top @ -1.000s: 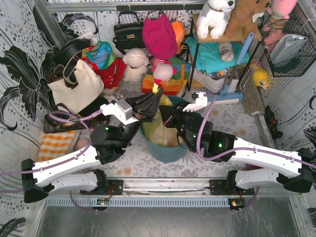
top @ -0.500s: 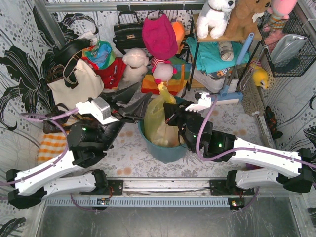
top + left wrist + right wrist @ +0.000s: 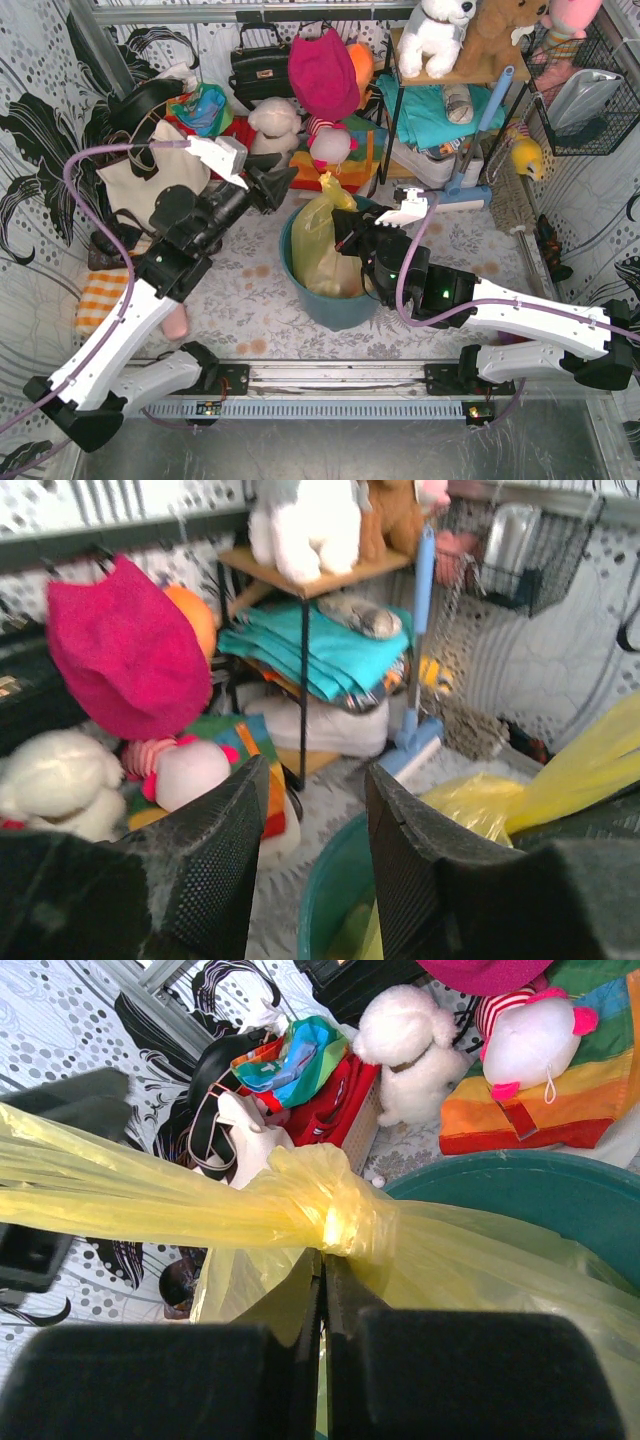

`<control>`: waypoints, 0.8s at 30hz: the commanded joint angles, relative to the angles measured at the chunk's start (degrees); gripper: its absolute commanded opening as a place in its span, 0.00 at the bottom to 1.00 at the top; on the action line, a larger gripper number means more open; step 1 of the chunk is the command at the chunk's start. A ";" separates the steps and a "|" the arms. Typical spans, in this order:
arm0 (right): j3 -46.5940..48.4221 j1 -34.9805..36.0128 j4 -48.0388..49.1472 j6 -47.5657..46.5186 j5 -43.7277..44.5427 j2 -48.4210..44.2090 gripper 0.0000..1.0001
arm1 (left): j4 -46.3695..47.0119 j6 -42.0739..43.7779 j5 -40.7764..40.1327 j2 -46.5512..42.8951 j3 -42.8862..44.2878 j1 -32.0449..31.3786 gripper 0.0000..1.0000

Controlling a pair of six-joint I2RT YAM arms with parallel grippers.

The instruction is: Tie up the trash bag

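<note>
The yellow trash bag (image 3: 318,238) stands in the teal bucket (image 3: 345,308), its neck twisted into a knot (image 3: 332,1210) with a tail stretching left. My right gripper (image 3: 346,232) reaches in from the right. In the right wrist view the right gripper (image 3: 323,1260) is shut just under the knot, with yellow film caught at its tips. My left gripper (image 3: 283,182) hangs raised to the left of the bag, apart from it. Its fingers (image 3: 215,850) stand open with nothing between them.
A cream tote bag (image 3: 150,178) leans at the back left beside an orange striped cloth (image 3: 112,293). Behind the bucket sit plush toys (image 3: 272,128), a pink hat (image 3: 322,72), a black handbag (image 3: 258,66), a shelf with teal cloth (image 3: 430,110) and a blue mop (image 3: 472,150).
My left gripper let go of the bag's top, opened, and swung down and away to the left. The bag's neck now stands free. The right arm has not moved.
</note>
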 commanded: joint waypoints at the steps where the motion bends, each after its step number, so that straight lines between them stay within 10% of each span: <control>1: 0.84 0.27 -0.30 1.06 1.02 -0.66 0.00 | -1.40 -7.04 19.72 3.04 2.19 5.44 0.51; 16: 2.19 0.27 -0.87 -0.26 -0.16 0.15 0.00 | 0.42 -9.20 50.98 10.87 1.92 15.63 0.55; 24: 2.03 0.27 -0.92 0.05 -0.38 0.29 0.00 | 2.36 -10.01 53.31 13.08 0.75 15.64 0.54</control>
